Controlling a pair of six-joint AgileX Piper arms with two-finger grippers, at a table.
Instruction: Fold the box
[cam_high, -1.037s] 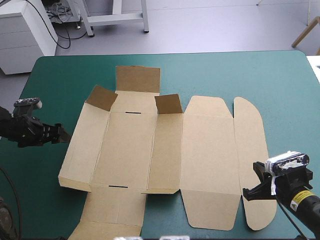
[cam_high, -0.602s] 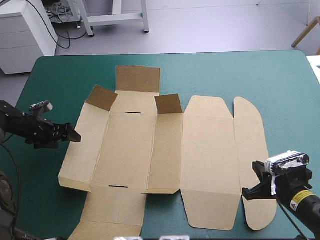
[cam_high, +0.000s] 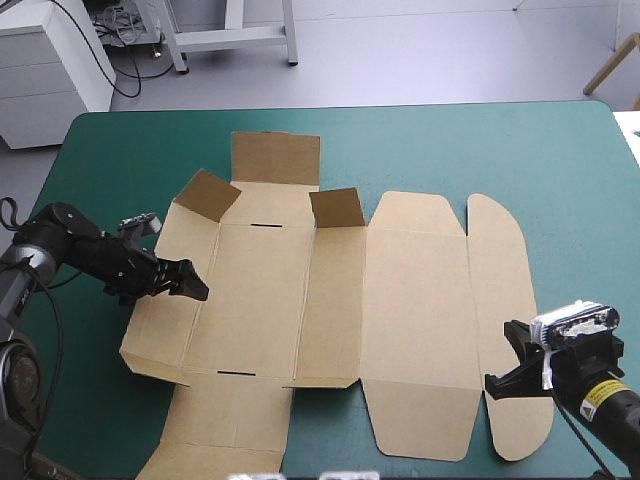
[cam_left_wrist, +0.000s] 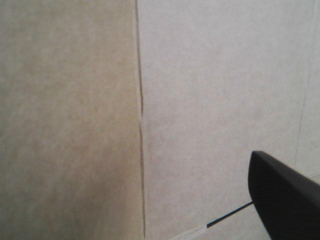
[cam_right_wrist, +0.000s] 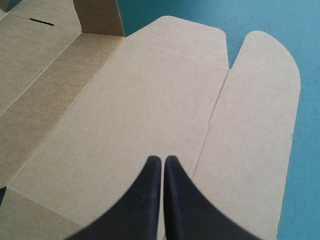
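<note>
Left gripper (cam_high: 194, 291): in from the table's left side, tip low over the box's left wall (cam_high: 165, 300).
Left fingers: just one black finger (cam_left_wrist: 287, 200) shows in the wrist view, set wide toward the corner and nowhere near the middle, so spread apart with nothing pinched; the other is out of sight.
Under it: plain brown board, a fold line (cam_left_wrist: 140, 125) running ahead and a thin dark slot (cam_left_wrist: 227, 217) just beside the finger.
Right gripper (cam_right_wrist: 163, 159): clenched to a point, empty, over the near end of the lid panel (cam_right_wrist: 130, 115), close to the crease with the rounded flap (cam_right_wrist: 255, 130).
Box (cam_high: 260, 300): spread across the middle of the teal-green table (cam_high: 450, 150), mostly flat; left wall tipped up slightly, two corner flaps (cam_high: 337, 208) standing at the far end.
</note>
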